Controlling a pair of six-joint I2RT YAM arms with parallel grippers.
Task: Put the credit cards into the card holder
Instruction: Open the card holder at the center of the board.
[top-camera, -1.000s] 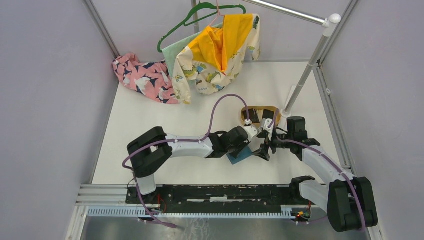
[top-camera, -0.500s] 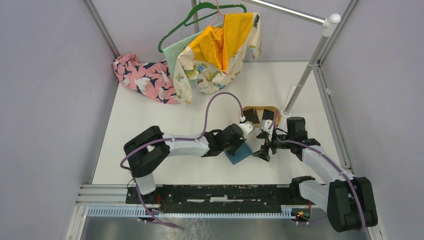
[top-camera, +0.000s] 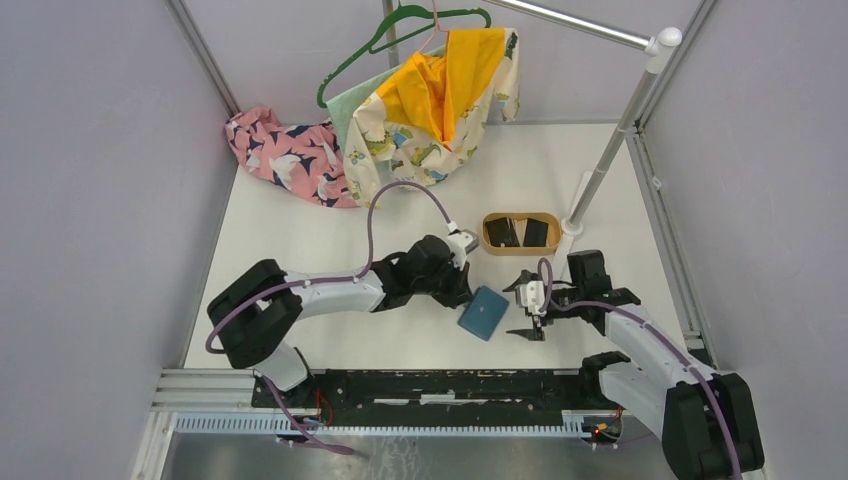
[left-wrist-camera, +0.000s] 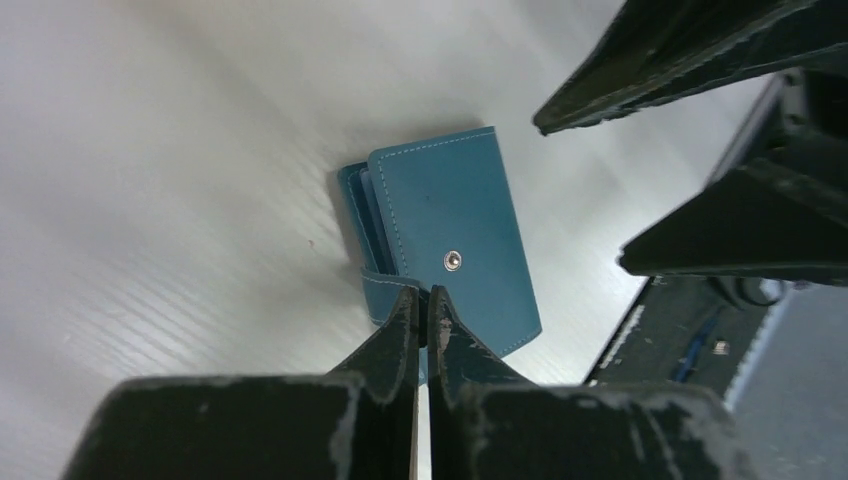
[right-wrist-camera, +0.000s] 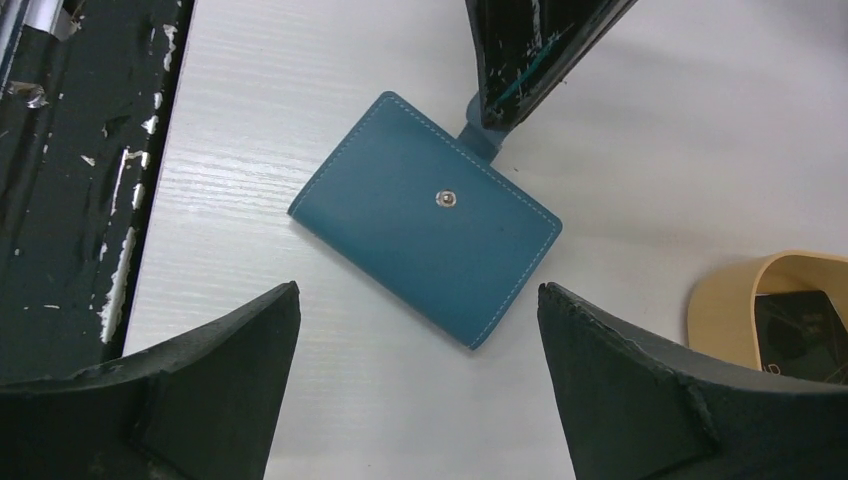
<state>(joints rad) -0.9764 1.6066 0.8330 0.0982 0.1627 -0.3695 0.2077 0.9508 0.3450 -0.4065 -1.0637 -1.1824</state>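
Comparing with a second ago: my left arm has drawn back leftward, so the wooden tray (top-camera: 520, 214) and the two dark credit cards (top-camera: 503, 232) lying in it are uncovered. The card holder (top-camera: 483, 313) lies flat on the table (top-camera: 300, 240), front side of the tray, now fully exposed. Left pincer (left-wrist-camera: 421, 300): jaws have come together, tips at the snap tab; whether the tab is pinched, I cannot tell. Right pincer (top-camera: 525, 308): jaws wide apart, holding nothing, shifted slightly nearer, just right of the holder.
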